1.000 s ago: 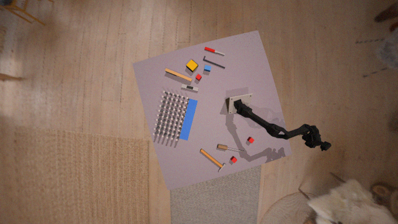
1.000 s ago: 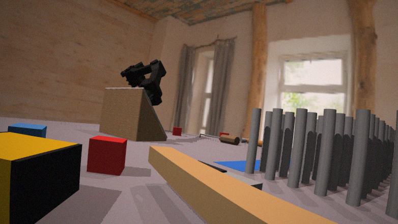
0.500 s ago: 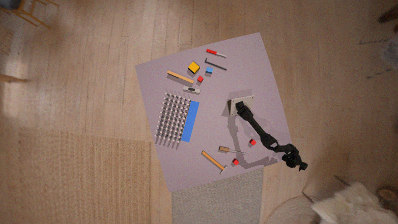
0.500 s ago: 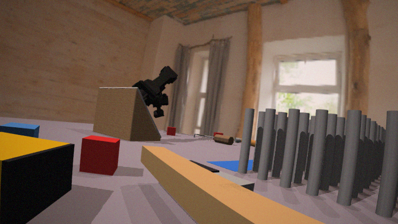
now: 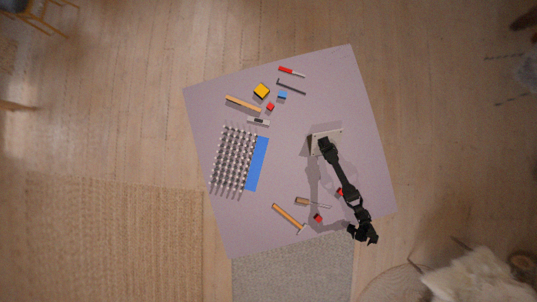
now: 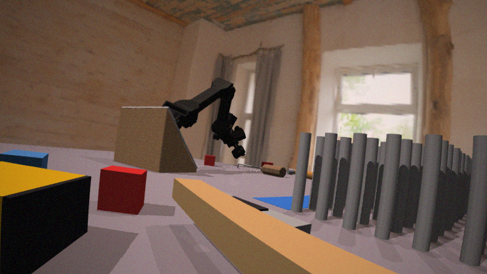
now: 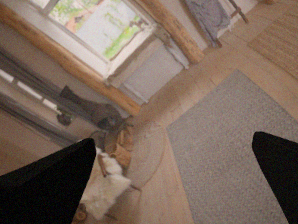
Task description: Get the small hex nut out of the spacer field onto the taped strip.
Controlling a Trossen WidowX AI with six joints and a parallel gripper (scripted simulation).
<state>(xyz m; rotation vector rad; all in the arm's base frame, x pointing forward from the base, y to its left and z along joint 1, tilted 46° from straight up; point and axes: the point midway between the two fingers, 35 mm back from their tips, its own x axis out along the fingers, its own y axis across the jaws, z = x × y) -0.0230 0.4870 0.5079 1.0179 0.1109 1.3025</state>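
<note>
The field of standing grey spacers [image 5: 233, 161] [image 6: 374, 180] sits at the table's left side, with the blue taped strip [image 5: 257, 163] [image 6: 282, 201] along its right edge. I cannot see the hex nut; it is hidden among the spacers. My gripper [image 5: 363, 237] [image 6: 238, 149] [image 7: 174, 144] is open and empty. It hangs past the table's lower right edge, over the floor, far from the spacers. In the wrist view only the floor, a rug and a window show between the fingers.
A dark L-shaped hook [image 5: 291, 88], a red-handled tool [image 5: 290, 71], a wooden stick [image 5: 242, 103] [image 6: 255, 231], a grey bar [image 5: 258, 121] and yellow [image 5: 261, 90], blue [image 5: 282, 94] and red [image 5: 270, 106] [image 6: 121, 188] cubes lie above the field. An orange-handled hammer [image 5: 288, 217], a wooden-handled file [image 5: 311, 202] [image 6: 274, 170] and a red cube [image 5: 318, 217] lie near my arm.
</note>
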